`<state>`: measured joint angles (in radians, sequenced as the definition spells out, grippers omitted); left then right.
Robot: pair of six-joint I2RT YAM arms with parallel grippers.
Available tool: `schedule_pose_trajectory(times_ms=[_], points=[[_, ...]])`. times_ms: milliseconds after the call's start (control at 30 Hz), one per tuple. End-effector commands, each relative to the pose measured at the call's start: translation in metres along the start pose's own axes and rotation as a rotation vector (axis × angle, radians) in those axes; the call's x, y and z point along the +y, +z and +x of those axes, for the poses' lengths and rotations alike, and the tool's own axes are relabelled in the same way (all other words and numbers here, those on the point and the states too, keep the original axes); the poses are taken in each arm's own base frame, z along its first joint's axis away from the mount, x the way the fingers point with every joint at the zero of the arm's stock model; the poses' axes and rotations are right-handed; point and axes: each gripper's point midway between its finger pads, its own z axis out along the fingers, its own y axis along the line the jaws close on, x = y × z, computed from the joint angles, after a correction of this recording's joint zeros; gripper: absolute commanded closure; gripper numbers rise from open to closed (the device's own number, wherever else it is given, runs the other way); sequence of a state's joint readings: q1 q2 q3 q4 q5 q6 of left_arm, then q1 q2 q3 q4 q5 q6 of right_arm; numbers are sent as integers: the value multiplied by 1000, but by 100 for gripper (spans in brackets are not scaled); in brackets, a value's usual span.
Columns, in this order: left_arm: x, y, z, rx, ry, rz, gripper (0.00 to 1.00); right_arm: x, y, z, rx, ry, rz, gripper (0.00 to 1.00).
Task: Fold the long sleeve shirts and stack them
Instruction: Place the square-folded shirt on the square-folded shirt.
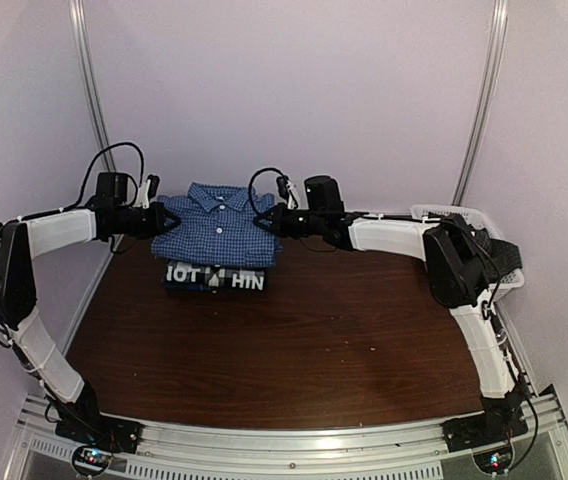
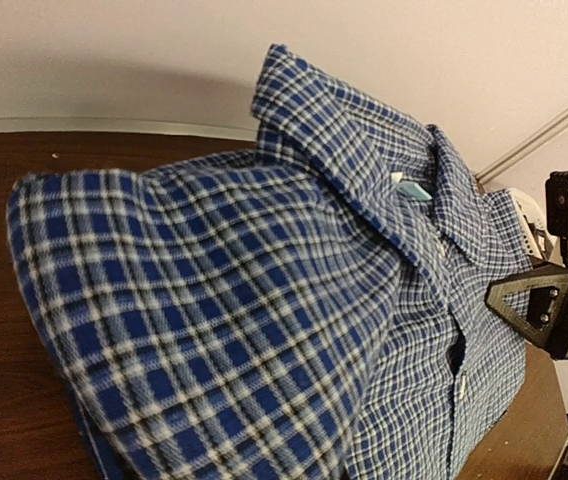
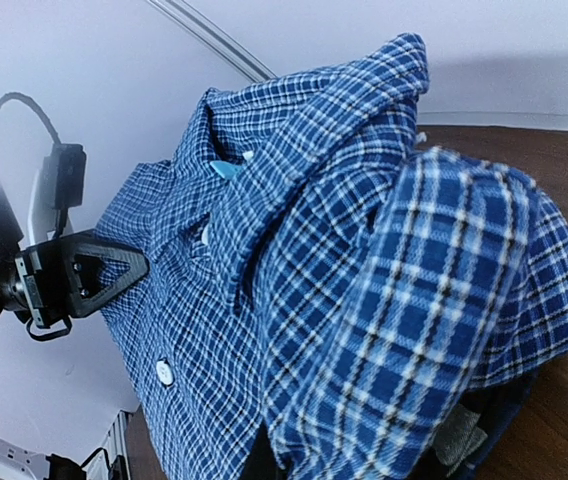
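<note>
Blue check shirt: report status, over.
Both shut on blue check shirt: left gripper, right gripper, one each side. Shirt folded, over navy lettered shirt. Nothing in the way.

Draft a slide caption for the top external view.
Stacking: left gripper and right gripper pinch opposite sides of the folded blue check shirt atop the navy lettered shirt on the table.

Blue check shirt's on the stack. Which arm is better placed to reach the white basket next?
Right, likely. The white basket sits at the far right, beside the right arm; the left gripper is across the stack. It and the right gripper grip the blue check shirt, so release first.
</note>
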<state>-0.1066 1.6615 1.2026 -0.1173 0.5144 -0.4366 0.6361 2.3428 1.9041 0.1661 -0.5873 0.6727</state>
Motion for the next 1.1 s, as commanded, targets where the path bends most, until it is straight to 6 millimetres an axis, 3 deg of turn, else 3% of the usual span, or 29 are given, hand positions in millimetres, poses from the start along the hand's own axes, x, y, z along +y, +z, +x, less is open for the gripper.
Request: schedule_pose_trajectory(times_ms=[0,367,467,533,600,700,767,1067], points=[[78,-13,-21,-87,-27,-224,100,-36,11,-21,-56,52,42,100],[120,35,31,8,-88,-208,100,-81,38,5,-47,105,48,100],[126,37,38,14,-93,-223,100,-97,40,15,-27,130,54,90],[125,36,38,10,-88,-219,87,-103,37,16,-24,136,57,82],[123,35,34,1,-83,-217,76,-106,30,11,-32,134,62,74],[117,30,23,-26,-69,-209,67,-102,14,-4,-56,117,73,49],[111,25,15,-49,-55,-199,61,-104,1,-8,-62,108,95,41],[66,-11,-18,-199,-16,-94,49,-87,-75,-25,-104,41,144,29]])
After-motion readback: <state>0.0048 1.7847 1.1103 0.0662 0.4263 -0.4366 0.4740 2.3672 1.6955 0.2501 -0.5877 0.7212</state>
